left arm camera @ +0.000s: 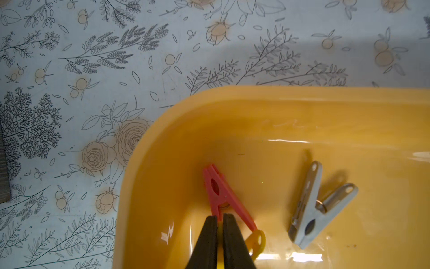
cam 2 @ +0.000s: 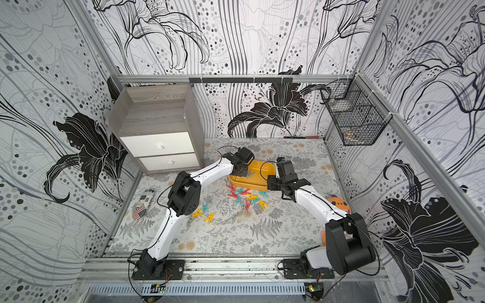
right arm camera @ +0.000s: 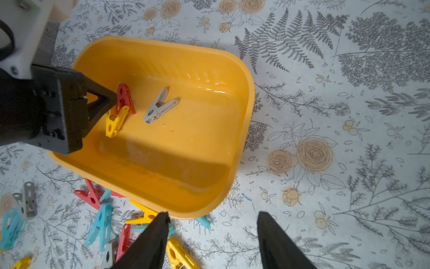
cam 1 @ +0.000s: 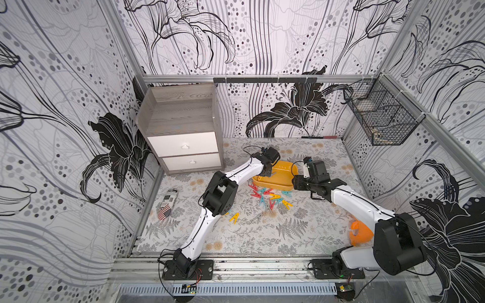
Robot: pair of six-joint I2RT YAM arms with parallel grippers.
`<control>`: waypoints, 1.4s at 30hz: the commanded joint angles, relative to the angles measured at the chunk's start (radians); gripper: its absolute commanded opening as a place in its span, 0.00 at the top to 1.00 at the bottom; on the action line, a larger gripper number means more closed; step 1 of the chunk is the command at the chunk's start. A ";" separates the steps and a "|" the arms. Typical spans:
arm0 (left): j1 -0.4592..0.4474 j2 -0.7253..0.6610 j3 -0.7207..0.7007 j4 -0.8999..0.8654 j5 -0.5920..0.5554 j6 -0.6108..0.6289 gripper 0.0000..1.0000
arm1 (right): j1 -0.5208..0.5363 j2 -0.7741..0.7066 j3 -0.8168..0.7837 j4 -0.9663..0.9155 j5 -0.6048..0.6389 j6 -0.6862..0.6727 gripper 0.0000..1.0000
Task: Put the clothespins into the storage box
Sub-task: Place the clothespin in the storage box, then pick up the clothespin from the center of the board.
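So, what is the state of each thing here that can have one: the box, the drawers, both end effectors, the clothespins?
storage box, upright, holds red clothespin, yellow clothespin, grey clothespin.
other clothespins, loose on the table, outside the box.
cabinet drawers, both shut.
left end effector, tips down in the box, almost closed, thin gap; grip unclear.
right end effector, open, empty.

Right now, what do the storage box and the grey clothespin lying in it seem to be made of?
storage box: likely moulded plastic with a glossy finish, judging by the bright glare streaks on its floor and the smooth rounded rim.
grey clothespin: probably matte plastic arms, dull and even in tone, with a shiny metal spring at the pivot.
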 commanded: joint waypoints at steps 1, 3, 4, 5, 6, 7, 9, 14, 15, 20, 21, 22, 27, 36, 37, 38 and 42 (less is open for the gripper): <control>0.003 0.023 0.040 -0.021 -0.003 0.032 0.82 | 0.007 -0.002 0.022 -0.022 0.001 -0.011 0.35; 0.003 0.022 0.040 -0.023 0.002 0.034 0.82 | 0.007 -0.002 0.024 -0.024 0.002 -0.013 0.35; 0.003 0.020 0.038 -0.023 0.002 0.033 0.81 | 0.007 -0.003 0.025 -0.025 0.003 -0.013 0.35; 0.003 0.013 0.035 -0.021 0.002 0.029 0.80 | 0.007 -0.004 0.026 -0.026 0.002 -0.012 0.35; 0.003 0.006 0.033 -0.019 0.004 0.027 0.79 | 0.007 -0.004 0.028 -0.028 0.004 -0.012 0.35; 0.003 -0.006 0.031 -0.016 0.007 0.024 0.79 | 0.007 -0.005 0.028 -0.028 0.004 -0.013 0.35; 0.005 -0.050 0.024 0.002 0.011 0.020 0.77 | 0.006 -0.004 0.033 -0.030 0.004 -0.014 0.35; 0.018 -0.188 0.005 0.045 0.058 -0.010 0.68 | 0.007 -0.006 0.042 -0.039 0.007 -0.016 0.35; 0.022 -0.219 -0.008 0.052 0.072 -0.019 0.65 | 0.007 -0.007 0.045 -0.043 0.005 -0.017 0.35; 0.058 -0.409 -0.207 0.103 0.128 -0.077 0.57 | 0.007 -0.021 0.043 -0.060 0.010 -0.024 0.35; 0.068 -0.457 -0.275 0.117 0.143 -0.089 0.56 | 0.007 -0.024 0.043 -0.065 0.011 -0.027 0.35; 0.077 -0.498 -0.336 0.128 0.154 -0.098 0.56 | 0.007 -0.027 0.045 -0.069 0.011 -0.028 0.35; 0.104 -0.725 -0.708 0.177 0.151 -0.129 0.55 | 0.007 -0.032 0.046 -0.073 0.011 -0.040 0.35; 0.107 -0.822 -1.042 0.292 0.148 -0.225 0.55 | 0.007 -0.003 0.028 -0.036 -0.011 -0.037 0.35; 0.108 -0.810 -1.042 0.293 0.135 -0.226 0.55 | 0.007 -0.001 0.027 -0.034 -0.013 -0.036 0.35; 0.107 -0.801 -1.042 0.299 0.128 -0.226 0.55 | 0.007 -0.003 0.024 -0.033 -0.015 -0.033 0.35; 0.115 -0.760 -1.044 0.323 0.121 -0.220 0.56 | 0.007 -0.026 0.005 -0.028 -0.015 -0.025 0.35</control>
